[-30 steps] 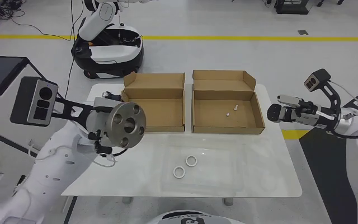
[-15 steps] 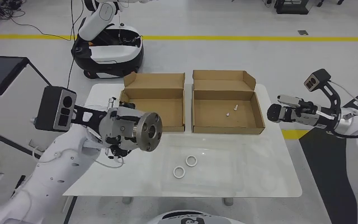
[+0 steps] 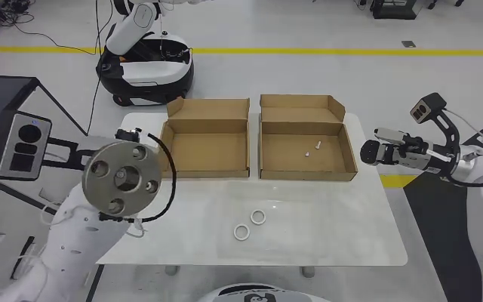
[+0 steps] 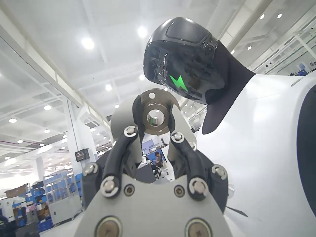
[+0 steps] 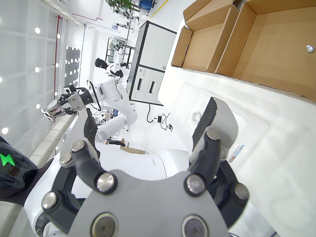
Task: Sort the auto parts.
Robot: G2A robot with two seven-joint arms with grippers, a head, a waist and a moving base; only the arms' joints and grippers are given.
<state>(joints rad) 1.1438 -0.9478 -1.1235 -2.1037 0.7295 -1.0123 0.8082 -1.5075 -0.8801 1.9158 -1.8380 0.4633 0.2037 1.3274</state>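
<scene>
Gripping a flanged hub (image 3: 109, 185), left end effector (image 4: 154, 124) faces upward — right end effector (image 5: 150, 110) wide.

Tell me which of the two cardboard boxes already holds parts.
The box nearer the right gripper: two small white parts lie on its floor, while the other box shows none.

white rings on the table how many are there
2. One white ring lies near the middle of the table; the other lies just beside it, nearer the front edge. A raised metal flange covers some table, so more may be hidden.
</scene>
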